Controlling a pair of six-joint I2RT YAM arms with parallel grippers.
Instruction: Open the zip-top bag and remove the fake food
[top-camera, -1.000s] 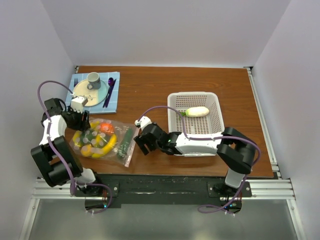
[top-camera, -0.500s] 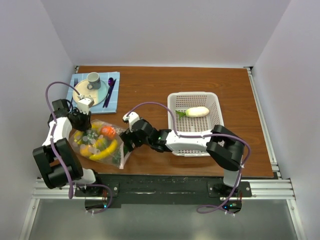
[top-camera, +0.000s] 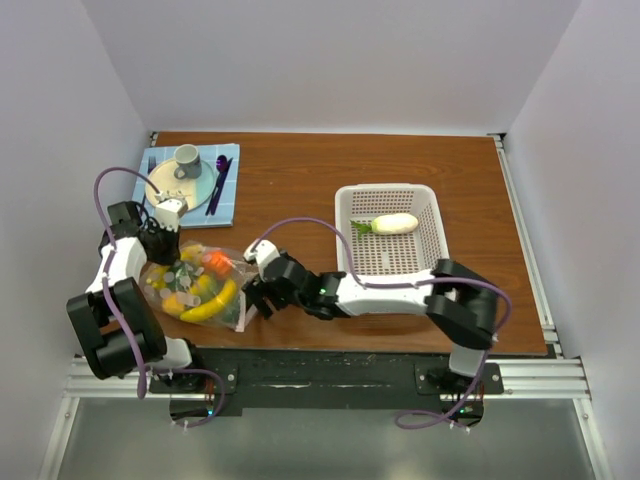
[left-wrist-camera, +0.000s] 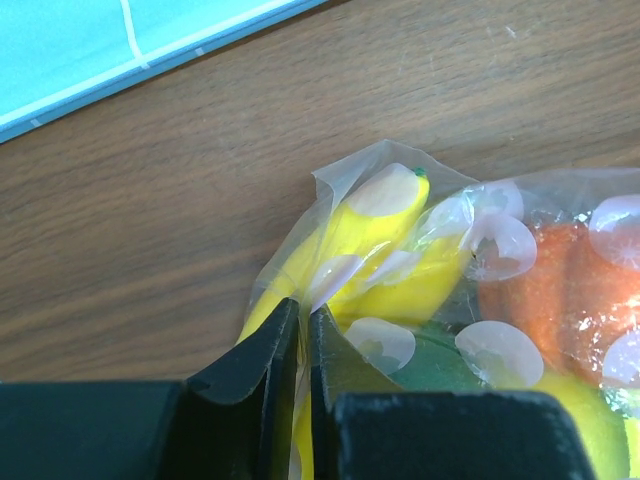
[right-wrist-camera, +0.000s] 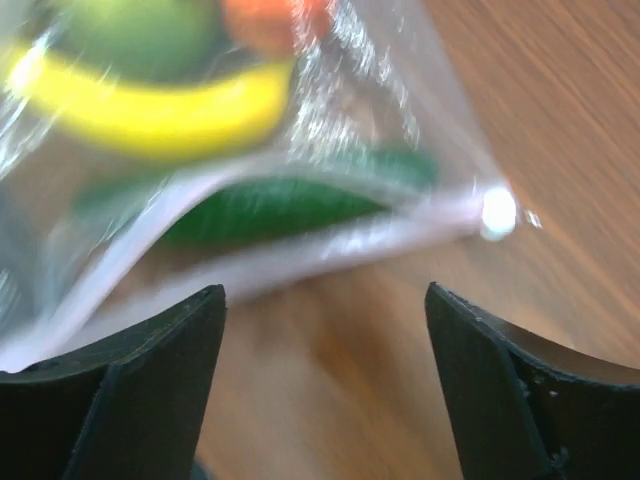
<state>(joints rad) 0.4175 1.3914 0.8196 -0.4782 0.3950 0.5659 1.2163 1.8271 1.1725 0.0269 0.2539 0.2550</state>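
My left end effector (left-wrist-camera: 303, 312) is pinched almost shut, its black fingers nipping the clear film at a corner of the zip-top bag (left-wrist-camera: 330, 190). My right end effector (right-wrist-camera: 323, 292) stands wide open and holds nothing, with the bag's pinkish zipper strip (right-wrist-camera: 300, 250) just ahead of its fingers. Beneath both is a brown wood-grain tabletop (top-camera: 300, 180), boxed in by plain white walls (top-camera: 300, 60). The bag is soft, glossy and printed with pale dots. The fake food (left-wrist-camera: 385, 235) inside is smooth plastic: yellow banana, orange tomato, green cucumber. In the top view the bag lies lower left, between my end effectors.
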